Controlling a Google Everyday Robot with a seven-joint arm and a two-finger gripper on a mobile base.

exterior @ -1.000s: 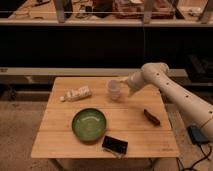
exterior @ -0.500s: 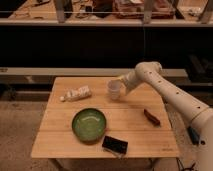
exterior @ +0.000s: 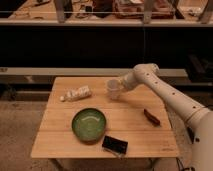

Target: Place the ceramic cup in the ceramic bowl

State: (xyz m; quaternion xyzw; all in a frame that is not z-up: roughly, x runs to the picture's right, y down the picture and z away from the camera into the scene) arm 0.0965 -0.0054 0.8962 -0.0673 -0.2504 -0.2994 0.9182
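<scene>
The ceramic cup (exterior: pixel 114 89), small and pale, stands upright on the far middle of the wooden table (exterior: pixel 135 132). My gripper (exterior: pixel 120 85) is right at the cup's right side, at the end of the white arm that reaches in from the right. The gripper's end merges with the cup, so I cannot tell whether it grips the cup. The ceramic bowl (exterior: pixel 89 124), wide, green and empty, sits nearer the front of the table, down and to the left of the cup.
A white tube-like packet (exterior: pixel 76 93) lies left of the cup. A flat black rectangle (exterior: pixel 115 145) rests by the front edge, right of the bowl. A small brown object (exterior: pixel 152 116) lies on the right side. Dark shelving runs behind the table.
The arm has edged slightly left, closing in on the cup. The cup, bowl and other items have not moved.
</scene>
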